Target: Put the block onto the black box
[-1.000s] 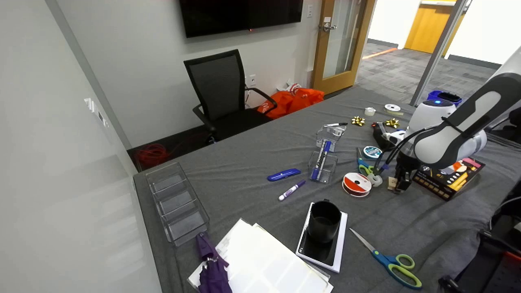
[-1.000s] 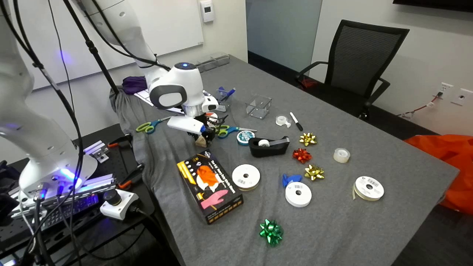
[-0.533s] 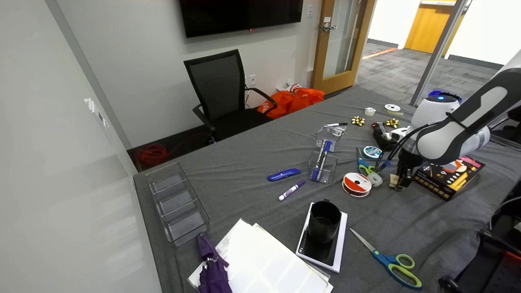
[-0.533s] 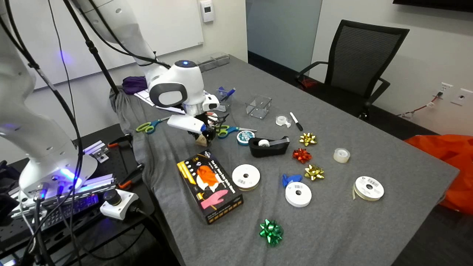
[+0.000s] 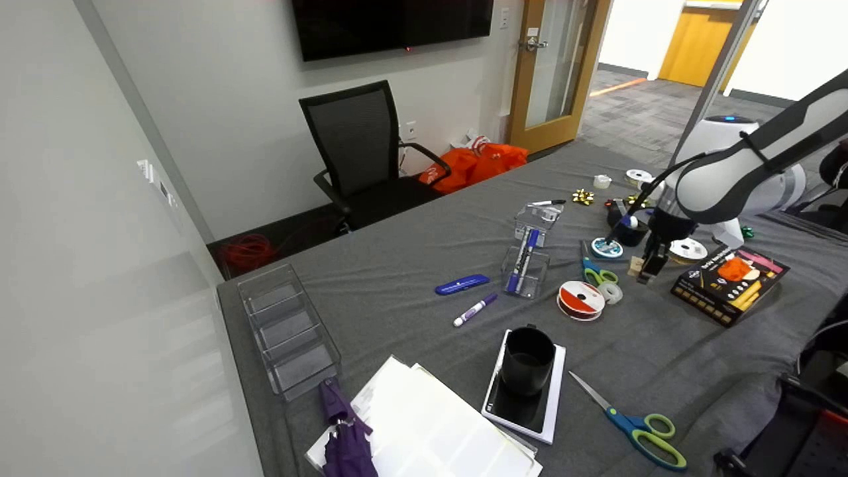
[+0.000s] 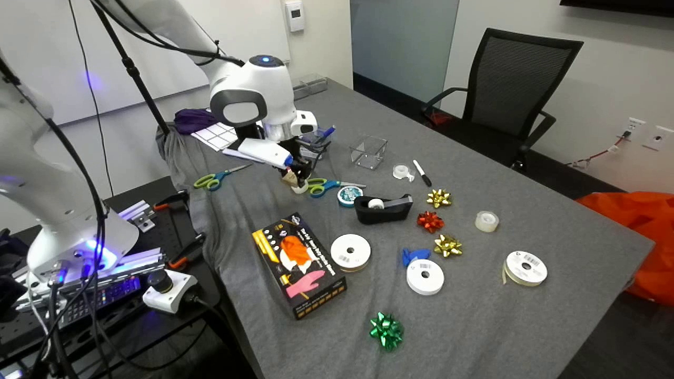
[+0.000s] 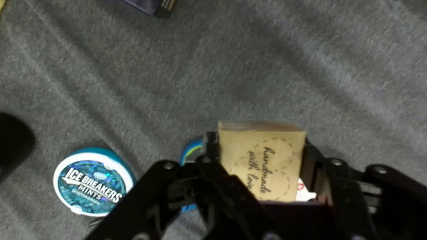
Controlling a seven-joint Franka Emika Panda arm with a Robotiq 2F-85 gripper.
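Nearest the white robot base (image 6: 68,231), in an exterior view, the draped edge of the grey cloth-covered surface (image 6: 474,326) runs past the flat, rectangular black box (image 6: 300,252) printed with orange, pink and yellow pictures, with a narrow strip of cloth between box and edge. A pair of scissors with blue and green handles (image 6: 213,180) lies near that same edge, and open cloth stretches from the box toward the end effector (image 7: 261,151). The end effector is clamped from two opposite sides on the small tan block (image 7: 263,166) lettered "handmade with love" and holds it above the surface, off past one end of the box rather than over it. In an exterior view, a round white roll of tape (image 6: 300,188) shows just behind and below the block, and next to it lies a second pair of blue-and-green-handled scissors (image 6: 330,186), part of which shows beside the end effector in the wrist view. A white ribbon spool with a gold rim (image 6: 351,251) lies just beside the long side of the box. A round teal-and-white mint container (image 7: 95,186) lies near the scissors, with a black plastic tape dispenser (image 6: 384,215) just past it. Farther out, a shiny red bow (image 6: 430,221) lies between a shiny gold bow (image 6: 438,198) and a second gold bow (image 6: 448,246). Past the far edge, in both exterior views, stands a black mesh office chair (image 6: 521,79).
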